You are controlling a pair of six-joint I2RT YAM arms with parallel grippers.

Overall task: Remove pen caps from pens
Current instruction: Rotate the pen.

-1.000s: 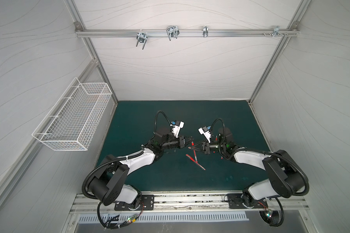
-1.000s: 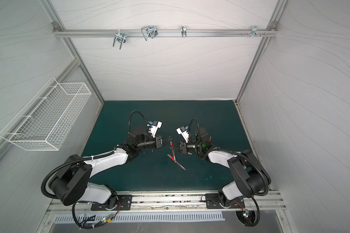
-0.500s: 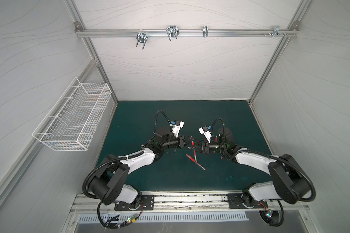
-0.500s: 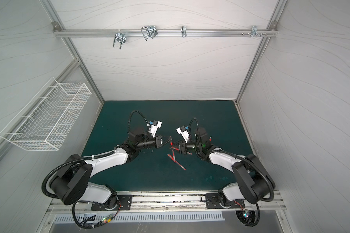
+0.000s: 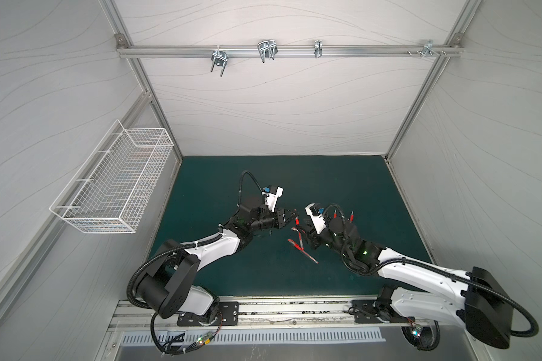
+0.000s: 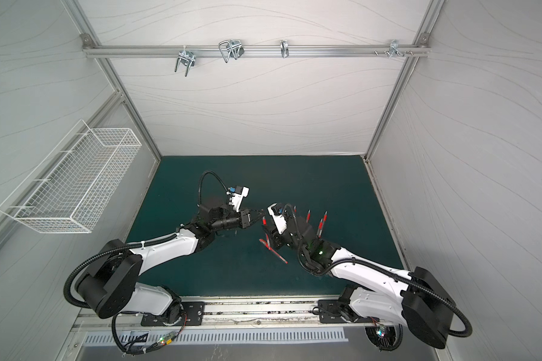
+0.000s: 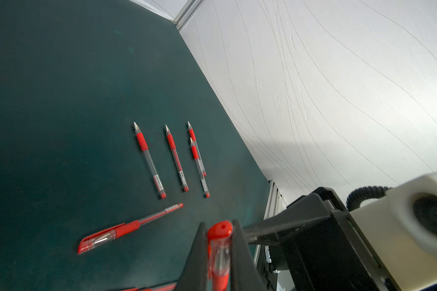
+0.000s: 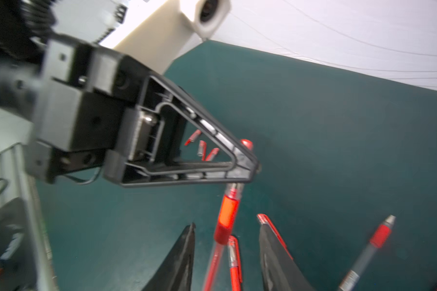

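Observation:
My left gripper (image 7: 218, 224) is shut on the red pen cap (image 7: 220, 241) of one pen, seen in both top views (image 5: 297, 220) (image 6: 264, 221). That pen (image 8: 227, 211) hangs down from the cap, and its blurred barrel passes between the fingers (image 8: 184, 252) of my right gripper (image 8: 226, 226). The right gripper is open and does not hold it. Several uncapped pens (image 7: 149, 161) lie side by side on the mat. A capped pen (image 7: 126, 228) lies nearer. Loose caps (image 8: 202, 148) lie beyond the left gripper.
Two more capped pens (image 8: 234, 262) (image 8: 273, 231) lie on the green mat (image 5: 341, 181) under the right gripper, and an uncapped one (image 8: 371, 252) lies beside it. A white wire basket (image 5: 113, 184) hangs on the left wall. White walls enclose the mat.
My right gripper has gone from shut to open, has let go of the pen barrel and has drawn back a little. The left gripper still holds the capped end.

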